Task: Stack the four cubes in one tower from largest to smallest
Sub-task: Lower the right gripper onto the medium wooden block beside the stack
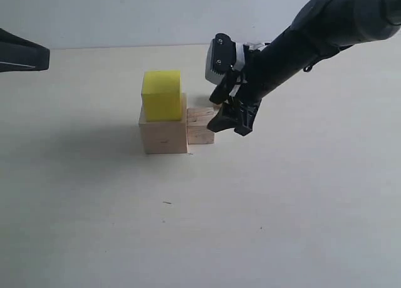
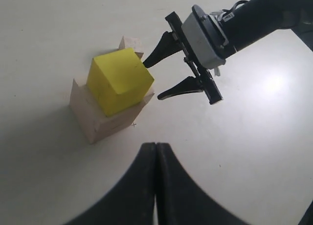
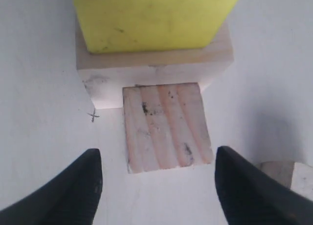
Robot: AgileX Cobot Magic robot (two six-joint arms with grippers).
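Note:
The bright yellow cube [image 1: 161, 94] sits on the largest pale wood cube [image 1: 164, 136]. A small grainy wood cube [image 1: 200, 126] rests on the table, touching the large cube's right side. My right gripper [image 1: 229, 120] hovers open just right of this small cube and holds nothing. In the right wrist view the grainy cube [image 3: 166, 132] lies ahead of the right gripper [image 3: 157, 159], against the large cube [image 3: 151, 71] under the yellow one [image 3: 151, 17]. Another small pale cube [image 3: 279, 172] shows beside one finger. My left gripper [image 2: 155, 146] is shut and empty, away from the stack.
The white table [image 1: 200, 225] spreads wide in front of the stack. The left arm [image 1: 22, 55] hangs at the far left edge. The right arm [image 1: 326, 31] reaches in from the upper right.

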